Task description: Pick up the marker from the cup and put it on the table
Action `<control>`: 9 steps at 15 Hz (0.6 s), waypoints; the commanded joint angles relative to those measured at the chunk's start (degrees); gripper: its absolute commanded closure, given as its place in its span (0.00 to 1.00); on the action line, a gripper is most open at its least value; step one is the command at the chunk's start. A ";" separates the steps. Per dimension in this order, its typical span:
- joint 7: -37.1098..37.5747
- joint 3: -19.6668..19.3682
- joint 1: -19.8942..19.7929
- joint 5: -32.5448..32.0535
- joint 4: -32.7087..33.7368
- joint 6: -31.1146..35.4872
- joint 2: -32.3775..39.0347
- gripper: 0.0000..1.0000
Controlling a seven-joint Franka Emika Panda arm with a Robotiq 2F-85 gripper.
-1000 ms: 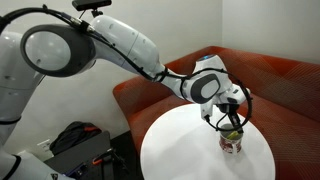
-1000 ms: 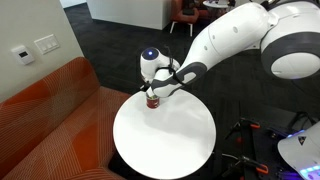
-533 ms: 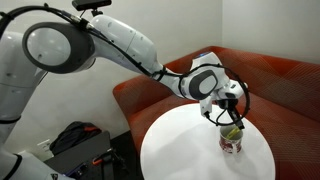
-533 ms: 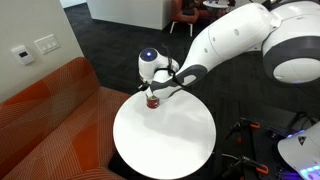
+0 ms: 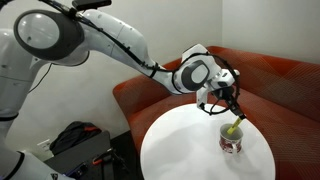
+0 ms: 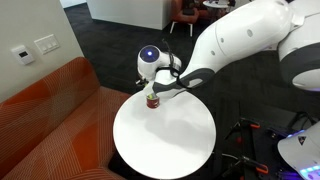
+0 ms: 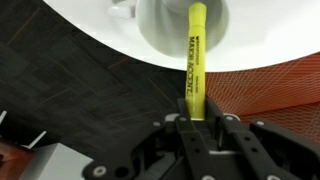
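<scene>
One marker, pinched at its top end, with its lower end in the cup.
In the wrist view the gripper (image 7: 200,124) has both fingers closed tight on one end of the yellow-green marker (image 7: 195,55). The marker's other end reaches into the white mouth of the cup (image 7: 160,30). In an exterior view the marker (image 5: 232,127) leans a little, sticking up out of the cup (image 5: 231,145) to the gripper (image 5: 233,112) just above it. The cup stands toward the right side of the round white table (image 5: 180,150), with the red-brown sofa (image 5: 280,75) behind. In an exterior view the gripper (image 6: 153,91) hangs right over the cup (image 6: 152,101) near the far edge of the table (image 6: 165,140). The marker is too small to make out there.
</scene>
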 commanded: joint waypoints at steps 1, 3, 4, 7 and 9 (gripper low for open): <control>4.50 -4.59 5.68 -3.23 -9.36 3.73 -6.95 0.94; 6.89 -7.82 9.09 -4.79 -12.82 5.58 -9.31 0.94; 8.21 -9.79 11.13 -5.62 -14.69 6.52 -10.67 0.94; 8.07 -12.14 14.11 -6.40 -18.84 9.20 -14.88 0.94; 4.56 -9.36 12.96 -5.19 -21.44 9.84 -19.20 0.94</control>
